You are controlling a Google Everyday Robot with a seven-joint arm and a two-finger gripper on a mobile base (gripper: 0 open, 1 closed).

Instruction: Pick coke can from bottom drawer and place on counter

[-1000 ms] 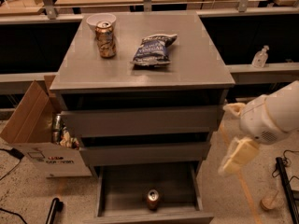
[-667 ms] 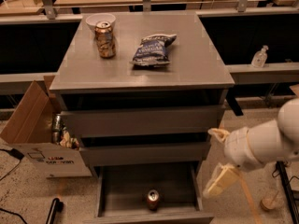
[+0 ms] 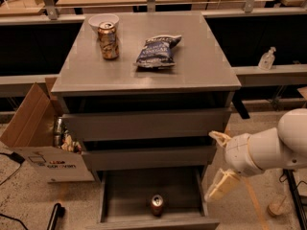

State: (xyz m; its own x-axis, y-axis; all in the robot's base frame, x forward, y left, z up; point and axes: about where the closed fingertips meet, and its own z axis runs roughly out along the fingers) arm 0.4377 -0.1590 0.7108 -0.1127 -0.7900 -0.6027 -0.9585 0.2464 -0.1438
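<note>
The coke can (image 3: 157,204) stands upright near the front middle of the open bottom drawer (image 3: 124,195), a deep grey tray pulled out at the foot of the cabinet. The counter (image 3: 196,66) is the grey top of the cabinet. My gripper (image 3: 216,166) hangs at the right of the cabinet, level with the middle drawer and above the bottom drawer's right wall, to the upper right of the can. Its cream fingers (image 3: 222,185) are spread apart and hold nothing. The white arm reaches in from the right edge.
On the counter stand a gold-brown can (image 3: 109,41), a white bowl (image 3: 103,20) behind it and a dark chip bag (image 3: 157,51). An open cardboard box (image 3: 33,133) with cans sits left of the cabinet. A clear bottle (image 3: 266,59) stands on the right ledge.
My arm and gripper have moved down and to the left, from beside the top drawers to just above the bottom drawer's right side. The coke can has not moved.
</note>
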